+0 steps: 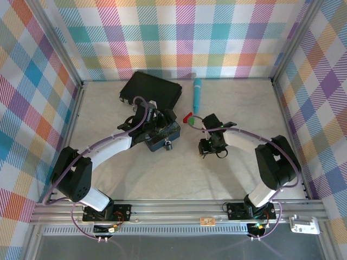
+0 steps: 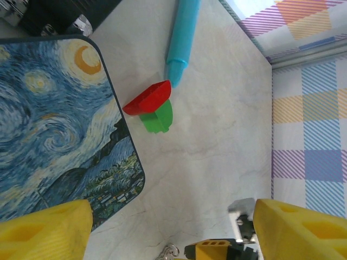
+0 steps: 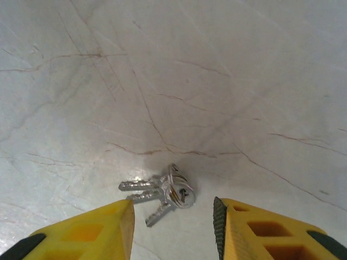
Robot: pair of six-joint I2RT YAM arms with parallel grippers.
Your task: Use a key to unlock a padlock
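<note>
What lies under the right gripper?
A bunch of thin silvery metal keys on a ring, lying free on the pale marbled table between the open right gripper's yellow fingers. Nothing covers them.

Table [image 1: 238, 108]: pale marbled top with thin brown veins.
Black case [image 1: 152, 89]: lies flat towards the far edge, left of centre.
Painted box [image 2: 54, 135]: starry-night lid, just in front of the case.
Blue pen [image 1: 197, 92]: lies right of the case, one end just beside the red block.
Red block [image 2: 147, 98]: touches the green block [image 2: 158, 116], just right of the box.
Keys [image 3: 162, 190]: three silvery keys on one ring, flat on bare table.
Padlock [image 1: 168, 144]: small and dark, at the box's near side.
</note>
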